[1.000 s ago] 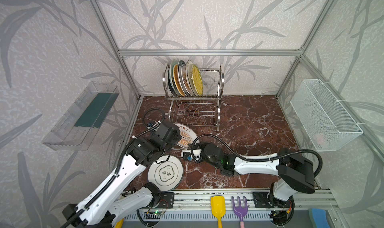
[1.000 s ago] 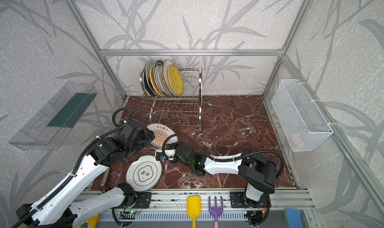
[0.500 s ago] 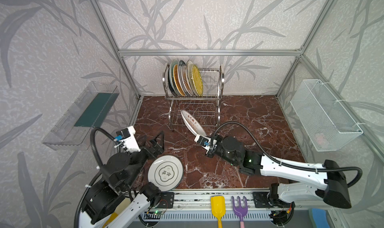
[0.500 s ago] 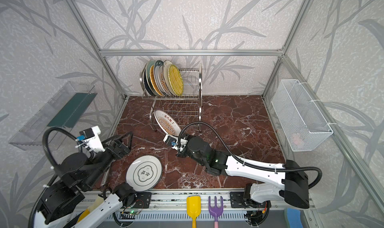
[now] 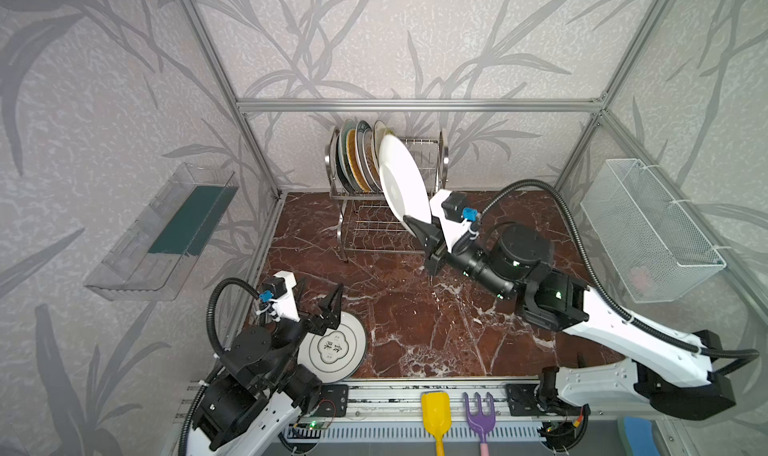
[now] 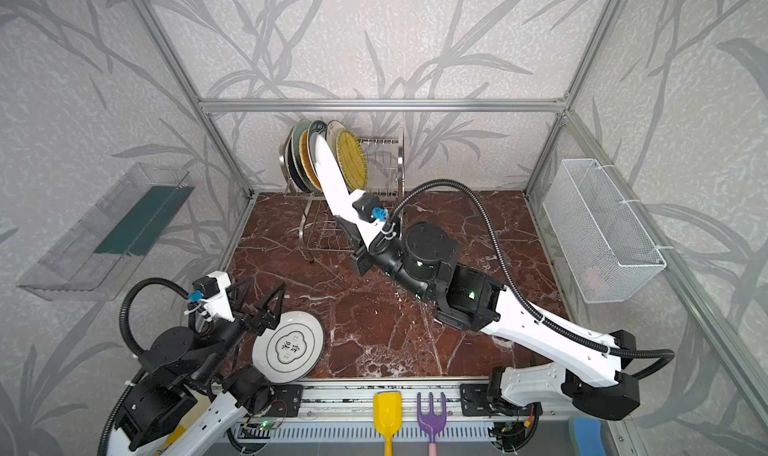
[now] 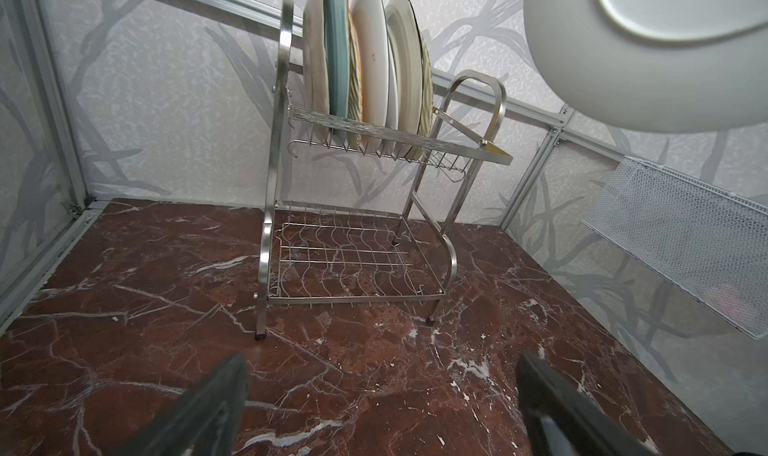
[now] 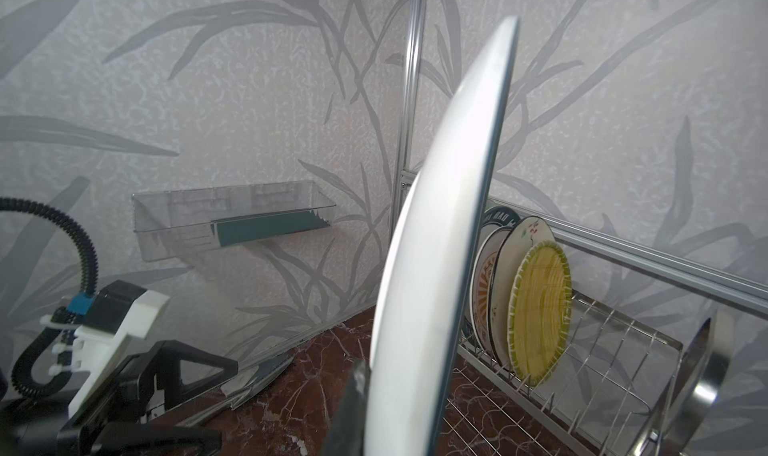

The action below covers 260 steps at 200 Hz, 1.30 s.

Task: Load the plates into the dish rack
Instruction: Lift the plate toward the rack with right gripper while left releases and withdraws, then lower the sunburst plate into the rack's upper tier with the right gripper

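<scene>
Grips white plate (image 5: 402, 180) by its lower rim in clamped right gripper (image 5: 417, 227), tilted, in front of dish rack (image 5: 444, 155) upper tier. Risks striking racked plates (image 5: 357, 155) if lowered off-slot. Holds left gripper (image 5: 320, 292) fully spread, empty, near character plate (image 5: 332, 350)

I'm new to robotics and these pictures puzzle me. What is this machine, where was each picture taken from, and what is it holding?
It is a pair of white-and-black robot arms at a dark red marble tabletop. Two pictures look down from overhead, side by side; two come from cameras on the arms' wrists. The right end effector is shut on the rim of a round white-backed ceramic plate, held aloft near the shiny steel wire dish rack, whose upper tier holds a row of upright plates. The left end effector is open and empty, near a round white plate with Chinese characters lying flat on the marble.
</scene>
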Motion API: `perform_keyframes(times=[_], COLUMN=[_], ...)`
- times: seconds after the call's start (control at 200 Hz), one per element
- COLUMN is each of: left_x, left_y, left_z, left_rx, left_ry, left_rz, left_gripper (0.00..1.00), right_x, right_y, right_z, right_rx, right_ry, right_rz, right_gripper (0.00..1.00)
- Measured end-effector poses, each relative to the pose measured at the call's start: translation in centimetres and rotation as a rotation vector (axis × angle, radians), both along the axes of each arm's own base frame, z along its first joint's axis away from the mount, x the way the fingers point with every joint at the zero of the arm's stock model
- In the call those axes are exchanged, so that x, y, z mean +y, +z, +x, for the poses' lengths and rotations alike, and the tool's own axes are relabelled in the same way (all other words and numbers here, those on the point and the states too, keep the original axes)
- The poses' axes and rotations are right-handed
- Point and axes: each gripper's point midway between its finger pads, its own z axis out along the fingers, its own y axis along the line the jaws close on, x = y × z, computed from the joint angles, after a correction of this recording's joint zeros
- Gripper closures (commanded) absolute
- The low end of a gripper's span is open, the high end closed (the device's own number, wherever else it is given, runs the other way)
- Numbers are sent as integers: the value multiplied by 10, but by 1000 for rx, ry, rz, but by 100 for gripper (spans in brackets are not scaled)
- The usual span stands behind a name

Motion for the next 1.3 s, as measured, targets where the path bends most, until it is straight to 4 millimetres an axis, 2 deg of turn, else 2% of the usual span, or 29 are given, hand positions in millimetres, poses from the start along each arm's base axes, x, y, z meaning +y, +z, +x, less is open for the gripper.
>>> perform_keyframes(times=[0.1, 0.23, 0.4, 0.59, 0.725, 0.885, 1.09, 1.3], left_x=[-8, -14, -16, -20, -24, -25, -25, -25], left_y=[-9, -18, -20, -22, -24, -25, -25, -25], left_z=[-1, -4, -14, -17, -17, -18, -18, -18], left_rx=[26, 63, 66, 73, 85, 86, 86, 87], left_ry=[-40, -79, -119, -147, -166, -177, -177, -177], left_rz=[-5, -9, -38, -41, -36, -37, -37, -36], left_gripper=[1, 1, 1, 1, 1, 1, 1, 1], right_x=[-3, -10, -5, 16, 26, 27, 22, 10], right_y=[20, 22, 0, -28, -43, -57, -67, -69], right_z=[30, 85, 147, 190, 211, 224, 234, 243], right_rx=[47, 132, 232, 307, 343, 370, 383, 390], right_ry=[-71, -184, -282, -312, -330, -354, -392, -422], right_rz=[49, 73, 52, 6, -14, -38, -59, -56], right_gripper=[100, 100, 100, 100, 100, 100, 100, 100])
